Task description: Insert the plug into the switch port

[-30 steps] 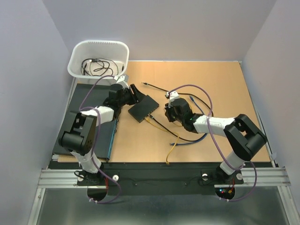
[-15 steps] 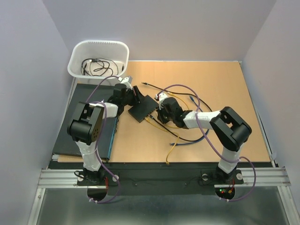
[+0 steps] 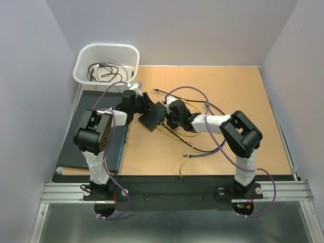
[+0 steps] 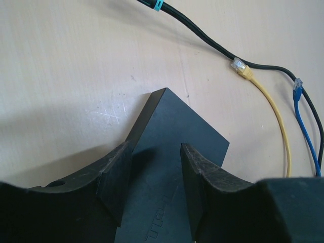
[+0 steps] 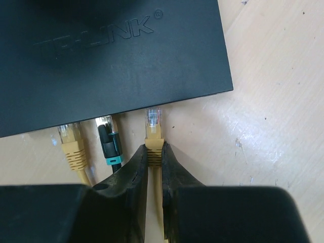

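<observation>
The switch [image 3: 153,118] is a flat black box on the wooden table; its top reads TP-LINK in the right wrist view [image 5: 116,55]. My right gripper [image 5: 154,150] is shut on a yellow plug [image 5: 154,132], whose clear tip lies just short of the switch's near edge. The switch port itself is hidden under that edge. A yellow plug [image 5: 71,143] and a black plug [image 5: 109,139] sit in the same edge to its left. My left gripper [image 4: 156,172] stands open over the switch's [image 4: 174,131] other end, and the top face shows between its fingers.
A white basket [image 3: 85,66] holding black cable stands at the back left. A dark mat [image 3: 71,152] lies along the table's left side. Loose yellow [image 4: 242,68], blue [image 4: 297,87] and black [image 4: 202,38] cables lie on the table beyond the switch.
My right gripper has moved left with the yellow plug, up to the switch's edge. The left gripper's jaws have narrowed a little, and the switch has turned slightly.
</observation>
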`<state>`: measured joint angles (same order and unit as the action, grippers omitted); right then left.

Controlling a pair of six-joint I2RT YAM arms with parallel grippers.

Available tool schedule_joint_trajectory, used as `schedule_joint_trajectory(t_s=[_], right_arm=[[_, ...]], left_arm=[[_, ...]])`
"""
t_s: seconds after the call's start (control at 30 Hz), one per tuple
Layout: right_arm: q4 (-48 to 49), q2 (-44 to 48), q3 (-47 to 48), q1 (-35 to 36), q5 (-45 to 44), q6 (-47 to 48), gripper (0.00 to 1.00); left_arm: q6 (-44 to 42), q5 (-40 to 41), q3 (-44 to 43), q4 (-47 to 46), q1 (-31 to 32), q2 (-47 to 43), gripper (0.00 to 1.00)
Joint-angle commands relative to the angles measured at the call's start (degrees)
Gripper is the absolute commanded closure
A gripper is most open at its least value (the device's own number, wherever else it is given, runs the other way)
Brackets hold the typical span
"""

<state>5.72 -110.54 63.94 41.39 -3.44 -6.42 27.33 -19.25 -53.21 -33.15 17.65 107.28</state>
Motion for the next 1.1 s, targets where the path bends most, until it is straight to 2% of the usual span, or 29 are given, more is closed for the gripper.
schedule_joint_trajectory(t_s=[0.0,0.83,1.07], right_arm=[[-2.64,-2.4,2.67,0.63,-1.57,-0.79,1.0],[-5.45,-5.82,11.55,3.97,-2.44,-1.32,0.99],[-5.45,-5.04,10.68,3.79,-3.59,5.78,0.99]], left_arm=[[-1.4,-0.62,-1.19,2.12,0.19,1.78,0.46],[-1.14,-1.5,-1.11,2.56,0.19,2.58,0.48],[-3.25,-7.02,-1.37,1.16,0.19,2.93,0.53]])
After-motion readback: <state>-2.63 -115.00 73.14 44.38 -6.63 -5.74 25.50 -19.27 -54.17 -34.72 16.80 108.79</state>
